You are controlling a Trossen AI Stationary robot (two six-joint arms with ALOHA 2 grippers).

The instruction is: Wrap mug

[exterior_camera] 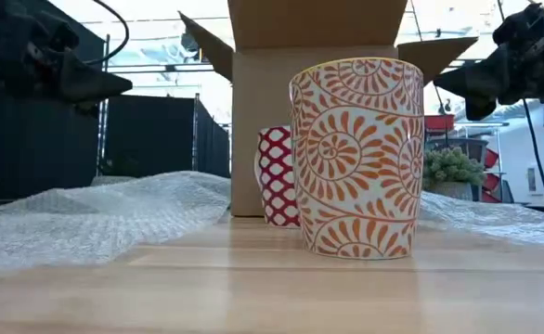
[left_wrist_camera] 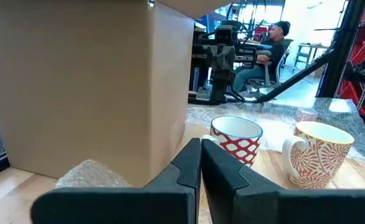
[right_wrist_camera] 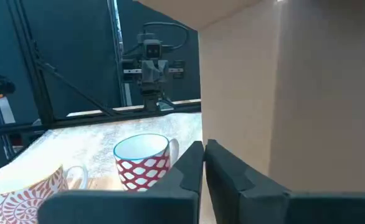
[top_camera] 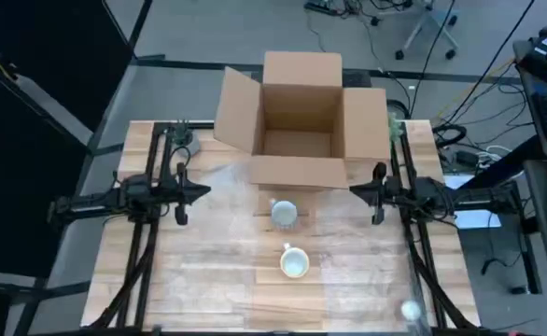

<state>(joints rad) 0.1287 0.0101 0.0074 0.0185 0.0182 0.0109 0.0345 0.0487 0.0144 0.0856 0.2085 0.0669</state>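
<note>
Mugs: orange swirl mug upright mid-tabletop, red lattice mug just behind it, near the open cardboard box. Bubble wrap spread flat on the tabletop. Left claw and right claw both closed, empty, raised at either side.

Glossy ceramic orange-swirl mug and red-lattice mug; matt corrugated cardboard box; crinkly clear bubble wrap; smooth light wood table.
</note>
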